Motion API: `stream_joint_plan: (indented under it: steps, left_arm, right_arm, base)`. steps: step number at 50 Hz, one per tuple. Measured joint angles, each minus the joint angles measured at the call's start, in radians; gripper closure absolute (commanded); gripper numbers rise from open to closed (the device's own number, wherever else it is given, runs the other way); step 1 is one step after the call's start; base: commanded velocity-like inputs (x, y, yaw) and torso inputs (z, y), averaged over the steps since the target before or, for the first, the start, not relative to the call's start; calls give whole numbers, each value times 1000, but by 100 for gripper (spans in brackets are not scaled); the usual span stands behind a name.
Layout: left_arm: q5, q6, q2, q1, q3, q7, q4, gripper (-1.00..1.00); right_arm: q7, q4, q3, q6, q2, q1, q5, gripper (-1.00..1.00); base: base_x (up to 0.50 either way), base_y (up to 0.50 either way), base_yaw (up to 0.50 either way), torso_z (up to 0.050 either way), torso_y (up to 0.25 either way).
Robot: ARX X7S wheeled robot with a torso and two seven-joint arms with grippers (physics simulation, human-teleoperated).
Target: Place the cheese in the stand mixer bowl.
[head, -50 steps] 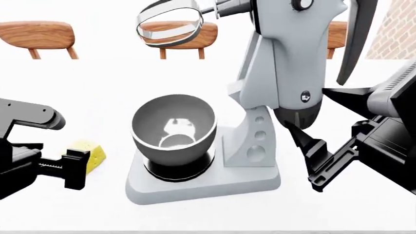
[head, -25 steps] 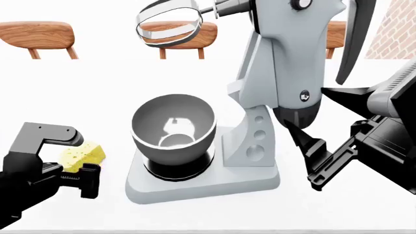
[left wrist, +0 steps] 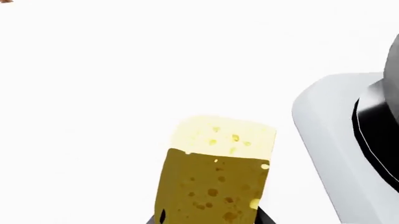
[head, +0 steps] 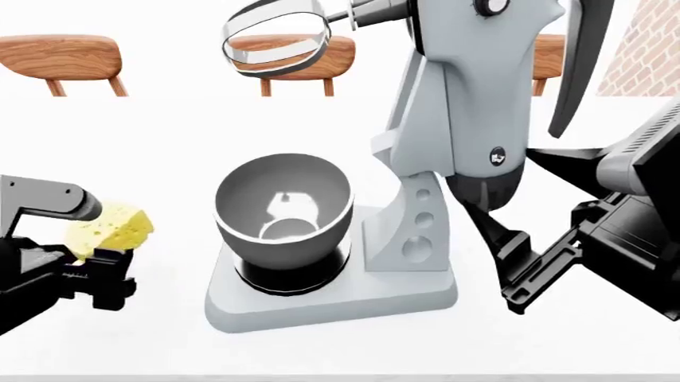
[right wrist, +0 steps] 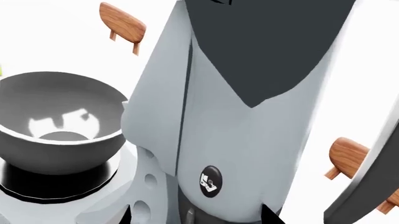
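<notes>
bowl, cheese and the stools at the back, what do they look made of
Bowl: apparently metal, dark grey and polished, with bright reflections inside. Cheese: pale yellow, matte, pitted with small holes like a semi-hard cheese. Stools: wood, judging by the warm brown seats with streaky grain.

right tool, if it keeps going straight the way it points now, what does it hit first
Most likely the light-grey mixer body: it fills the right wrist view straight ahead of the right tool, with the stand mixer bowl off to one side. How near it is can't be judged.
</notes>
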Motion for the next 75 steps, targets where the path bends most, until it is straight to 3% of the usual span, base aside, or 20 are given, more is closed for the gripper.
stream_joint_plan:
  steps: [6,13,22,29,50,75]
  left_arm:
    - [-202,23,-89,-111,17,-123,38,100]
    - [-487,44,-144,-416,200,-325,15,100]
    - [-766,33,-79,-809,476,-557,-74,100]
    - [-832,18,0,-948,578,-619,-129,100]
    - [-705,-36,207,-955,609,-532,-230,100]
    - [-550,-51,288,-823,581,-409,-230,100]
  right_arm:
    - [7,0,2,0,4,-5,11,-100]
    - [19,-1,3,5,8,0,32,-100]
    - [24,0,0,3,10,-1,39,-100]
    - [24,0,3,-3,14,-8,39,-100]
    - [27,-2,2,-16,20,-19,39,-100]
    - [13,-4,1,-50,26,-74,1,-100]
  base:
    - [0,0,0,0,0]
    - [0,0,0,0,0]
    - [0,0,0,0,0]
    - [0,0,0,0,0]
    - [0,0,0,0,0]
    - [0,0,0,0,0]
